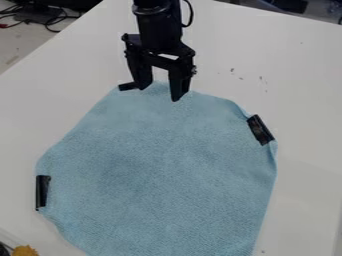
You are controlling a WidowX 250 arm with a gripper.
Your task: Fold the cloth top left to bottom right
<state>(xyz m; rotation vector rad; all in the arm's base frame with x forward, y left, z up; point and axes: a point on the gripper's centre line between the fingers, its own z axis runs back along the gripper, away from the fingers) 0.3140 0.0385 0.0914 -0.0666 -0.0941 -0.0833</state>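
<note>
I hang down from the top of the frame on a black arm (160,30), a thin black cable (190,17) looping out at its side. My black two-finger gripper (159,94) is over the top edge of the light blue, finely textured cloth (160,170), left of the frame's middle line. I have my jaws standing wide, one to the left and one to the right, with blue fabric showing between them and nothing pinched.

The cloth lies spread over the middle and lower part of the frame, its corners cut off in outline, and it runs out of sight at the bottom edge. Along its upper right side I see some rippling and a raised crease.

A short black clip-like piece (127,86) sits at the cloth's top edge, right by my left jaw. A longer black clip (260,130) is on the cloth's right side, tilted, and another black clip (43,192) stands nearly upright along its left side.

Under it all is a smooth white worktop (307,100), with a few dark specks in the upper right. Black cables (50,21) tangle in the upper left corner, beyond the worktop, and an orange-yellow thing (25,251) peeks in at the lower left.
</note>
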